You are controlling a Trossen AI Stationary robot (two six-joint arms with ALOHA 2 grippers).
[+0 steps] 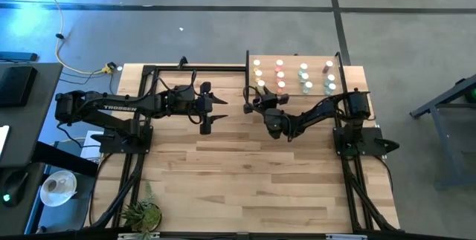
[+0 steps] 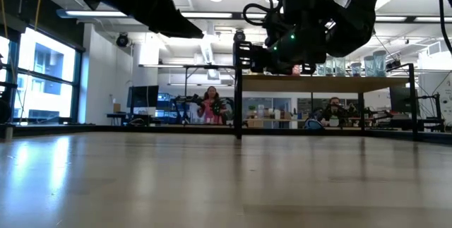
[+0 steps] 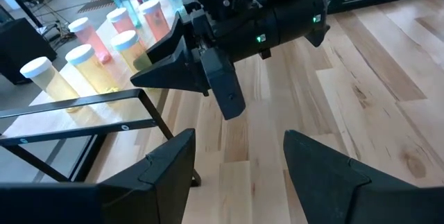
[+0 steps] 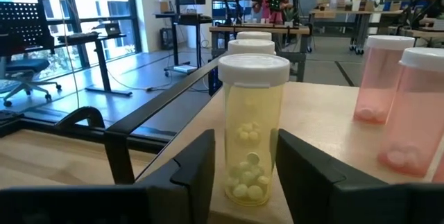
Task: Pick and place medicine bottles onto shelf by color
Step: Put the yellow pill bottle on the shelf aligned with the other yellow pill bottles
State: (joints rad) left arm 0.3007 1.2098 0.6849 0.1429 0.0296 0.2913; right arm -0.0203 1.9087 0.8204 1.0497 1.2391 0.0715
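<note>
A pale striped wooden tabletop point(image 1: 253, 173) fills the scene, standing on a grey floor, and the low view looks across it into a bright workshop where a person point(image 2: 210, 105) stands far back and another person point(image 2: 334, 112) sits at a bench. At the table's near left corner sits a small green potted plant point(image 1: 141, 214). Farther in, the left arm reaches in from the left, its left gripper point(image 1: 216, 108) hanging above bare wood around the middle of the table, its two dark fingers point(image 3: 326, 168) spread wide with nothing between them. Just to its right, the right arm bends in from the right side, and the right gripper point(image 1: 251, 100) sits at the near left corner of the flat pale plywood shelf with a black edge point(image 1: 290, 60), which stands raised on dark metal posts at the far right of the table. In the right wrist view this gripper's fingers point(image 4: 198, 168) stand a little apart on either side of a yellow clear-plastic medicine bottle with a white cap point(image 4: 252, 128), which stands upright on the shelf near its edge; narrow gaps show on both sides, so the jaws are loosened around it and not pressing. Beyond it on the shelf more white-capped bottles stand in rows by colour: further yellow bottles point(image 1: 257, 67) in the left row, pink-red bottles point(image 1: 280, 76) next, teal-green bottles point(image 1: 304, 76) after them, and more teal-green bottles at the right with one purplish bottle at the far end.
</note>
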